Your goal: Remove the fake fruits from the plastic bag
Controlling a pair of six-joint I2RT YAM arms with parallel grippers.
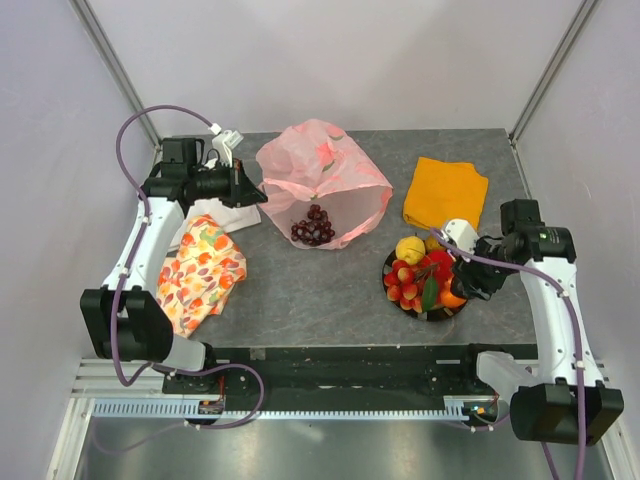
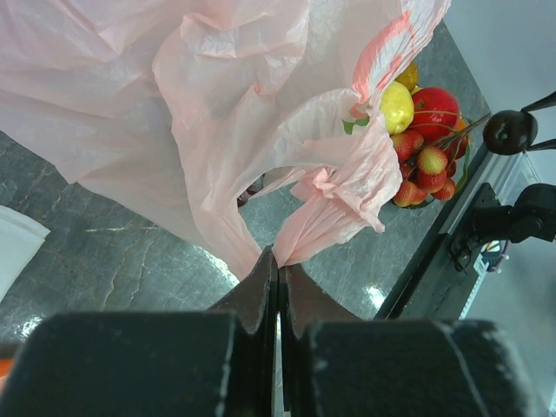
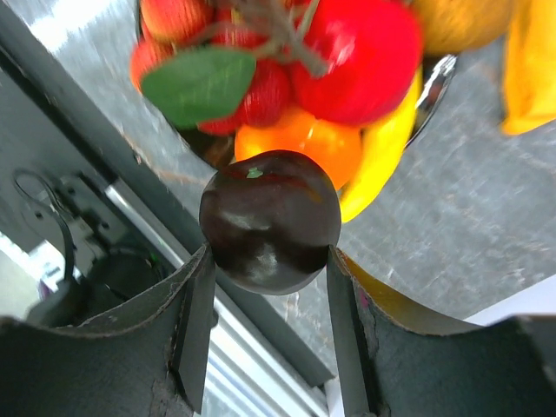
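**A:** Top view: left claw [image 1: 248,187] is pinching the bag [image 1: 340,160] by its edge. The grapes [image 1: 313,227] are lying inside, nearer it than the right claw [image 1: 466,284].

**B:** Left wrist: it's clamping shut on pink plastic.

**A:** Right wrist: jaws are squeezing a dark fruit [image 3: 269,221] right beside the bowl [image 3: 437,78].

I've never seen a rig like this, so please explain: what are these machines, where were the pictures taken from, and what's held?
Two robot arms are bolted at a table's edge. One picture looks down from above; the other two come from cameras on each arm's wrist. The left claw is shut on the edge of a pink plastic bag, with grapes inside. The right claw holds a dark round fruit by a dish of fake fruit. An orange cloth and a flowery cloth lie there too.
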